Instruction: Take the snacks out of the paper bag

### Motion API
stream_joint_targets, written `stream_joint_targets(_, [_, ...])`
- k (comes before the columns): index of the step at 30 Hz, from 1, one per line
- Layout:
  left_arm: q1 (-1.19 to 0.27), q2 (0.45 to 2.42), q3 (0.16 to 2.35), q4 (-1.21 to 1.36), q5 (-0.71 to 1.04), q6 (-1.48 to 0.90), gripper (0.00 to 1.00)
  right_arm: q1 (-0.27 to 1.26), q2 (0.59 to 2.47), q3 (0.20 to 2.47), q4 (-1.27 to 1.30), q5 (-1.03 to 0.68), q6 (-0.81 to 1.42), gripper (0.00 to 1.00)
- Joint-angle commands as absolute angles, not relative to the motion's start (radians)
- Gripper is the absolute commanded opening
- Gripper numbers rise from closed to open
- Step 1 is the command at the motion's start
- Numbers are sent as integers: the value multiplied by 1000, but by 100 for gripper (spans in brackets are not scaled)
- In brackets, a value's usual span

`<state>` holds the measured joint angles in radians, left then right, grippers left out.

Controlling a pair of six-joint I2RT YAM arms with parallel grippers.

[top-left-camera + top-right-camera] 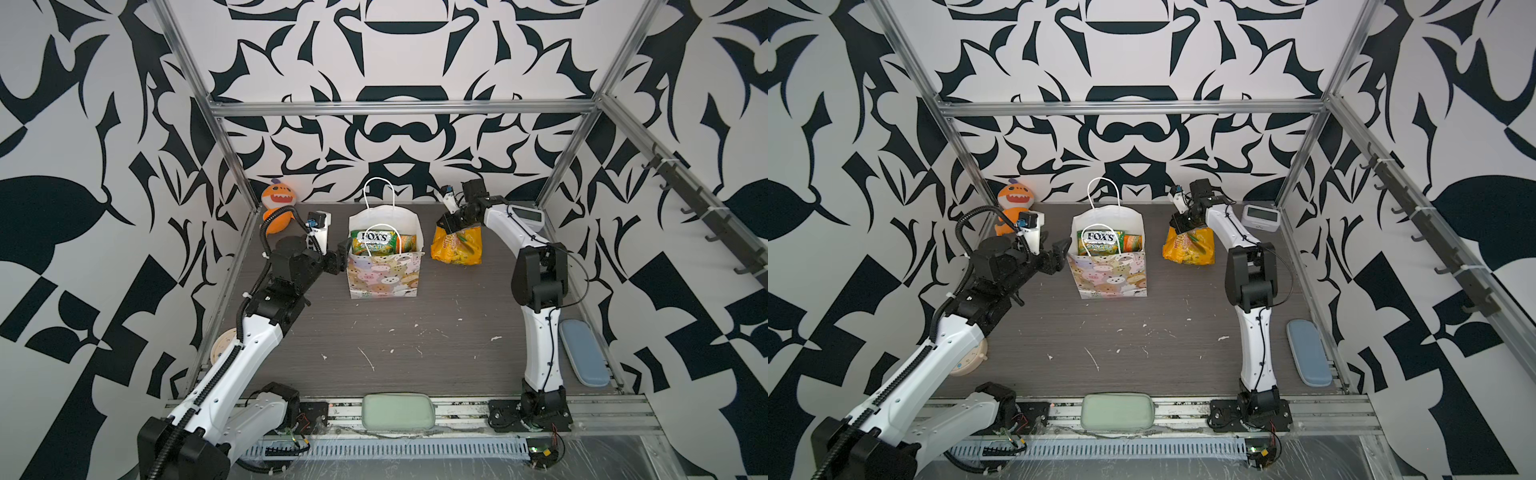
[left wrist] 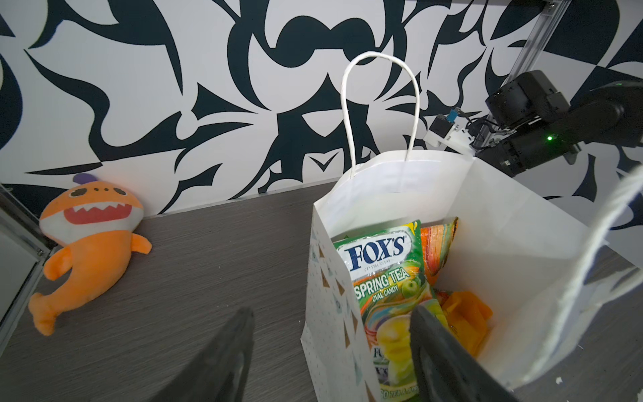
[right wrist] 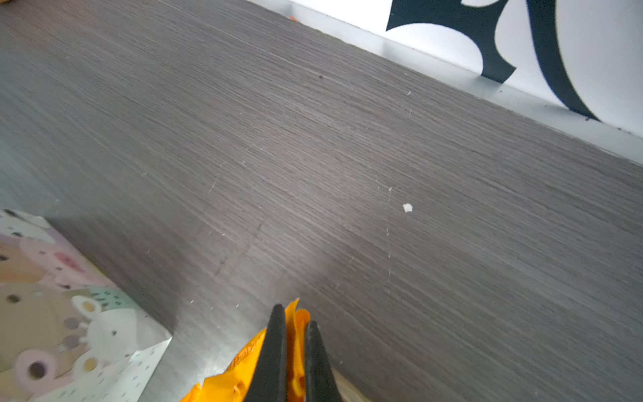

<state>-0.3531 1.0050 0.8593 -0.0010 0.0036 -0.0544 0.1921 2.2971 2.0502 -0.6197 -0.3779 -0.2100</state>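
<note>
Grey tabletop, paper bag standing near its back edge — green FOX'S packet inside. Right gripper pinches a yellow packet just beside the bag; left gripper gapes wide at the bag's side.

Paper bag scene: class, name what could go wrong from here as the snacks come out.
1. The right tool pinches only the yellow packet's top edge; the glossy film may slip free.
2. The left tool stands open astride the paper bag's side wall; pulling could tip or tear it.
3. A cord handle droops across the FOX'S Spring Tea packet and may snag it.
</note>
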Motion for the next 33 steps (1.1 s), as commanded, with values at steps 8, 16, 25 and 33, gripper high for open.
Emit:
stream_joint_targets(8, [-353, 994, 851, -14, -1, -59, 73, 206, 2282, 2206, -639, -346, -149, 48])
stream_joint_targets(16, [-353, 983, 831, -1, -9, -65, 74, 206, 2122, 2142, -649, -223, -8, 55])
stream_joint_targets(25, [-353, 992, 835, 3, -9, -62, 74, 200, 2052, 1888, -680, -6, 97, 63])
stream_joint_targets(33, [-354, 1000, 842, 4, -6, -64, 74, 193, 2126, 1896, -720, 1, 130, 64])
